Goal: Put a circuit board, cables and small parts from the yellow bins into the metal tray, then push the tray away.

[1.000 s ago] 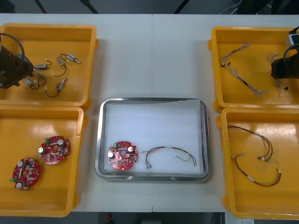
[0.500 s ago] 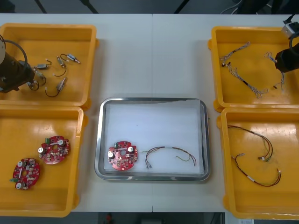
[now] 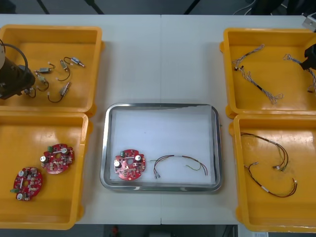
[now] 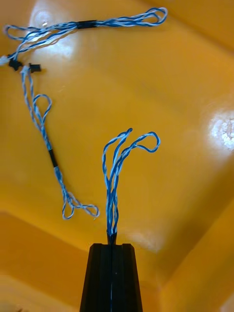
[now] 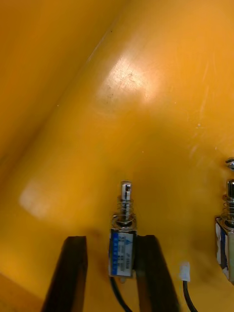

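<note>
In the left wrist view my left gripper (image 5: 111,239) is low in the far left yellow bin (image 3: 94,64). Its fingers stand apart around a small metal part (image 5: 123,243). The part lies against one finger, with a gap to the other. My right gripper (image 4: 112,246) is shut on a twisted blue and white cable (image 4: 114,165), whose loops hang free over the far right bin (image 3: 276,106). The metal tray (image 3: 160,106) holds a round red circuit board (image 3: 130,164) and a red and yellow cable (image 3: 180,164).
Several small metal parts (image 3: 64,89) lie beside the left arm (image 3: 12,79). Another blue and white cable (image 3: 254,74) stays on the far right bin's floor. The near left bin holds two boards (image 3: 58,158). The near right bin holds red and yellow cables (image 3: 269,168).
My right gripper has risen and drifted toward the table's right edge, taking the blue and white cable with it. The left arm has shifted slightly over the small parts.
</note>
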Motion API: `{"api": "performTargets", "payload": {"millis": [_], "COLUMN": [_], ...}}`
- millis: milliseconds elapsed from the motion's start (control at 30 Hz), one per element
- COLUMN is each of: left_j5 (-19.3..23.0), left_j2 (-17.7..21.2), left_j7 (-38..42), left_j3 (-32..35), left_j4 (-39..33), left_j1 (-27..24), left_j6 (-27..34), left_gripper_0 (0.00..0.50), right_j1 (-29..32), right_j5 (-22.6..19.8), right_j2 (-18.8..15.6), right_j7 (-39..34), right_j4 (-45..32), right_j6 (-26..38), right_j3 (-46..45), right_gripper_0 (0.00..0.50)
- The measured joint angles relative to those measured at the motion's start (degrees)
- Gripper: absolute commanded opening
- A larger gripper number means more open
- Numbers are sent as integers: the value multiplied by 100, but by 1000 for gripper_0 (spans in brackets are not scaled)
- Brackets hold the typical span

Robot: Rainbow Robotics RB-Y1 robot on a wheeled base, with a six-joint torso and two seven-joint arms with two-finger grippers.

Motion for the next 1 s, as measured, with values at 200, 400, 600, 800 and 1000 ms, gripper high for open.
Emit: {"api": "performTargets", "payload": {"millis": [200, 400, 600, 800, 1000], "left_j5": [28, 85, 143, 257, 364], "left_j2": [20, 53, 65, 109, 220], "left_j7": [0, 0, -1, -2, -4], "left_j3": [-5, -5, -5, -5, -5], "left_j4": [1, 0, 0, -7, -141], "left_j1": [96, 115, 117, 117, 95], "left_j6": [-290, -381, -387, -389, -7], "left_gripper_0": [0, 0, 0, 0, 0], "right_j1": [15, 26, 28, 30, 31], "right_j5": [120, 138, 103, 37, -71], "right_j2": [-2, -10, -10, -10, -10], "right_j7": [84, 84, 83, 83, 81], "right_j4": [-521, -1084, -1412, -1723, -1979], "right_j6": [713, 1271, 1531, 1723, 1839], "right_j3": [-272, -357, -428, -437, -437], "right_gripper_0": [0, 0, 0, 0, 0]}}
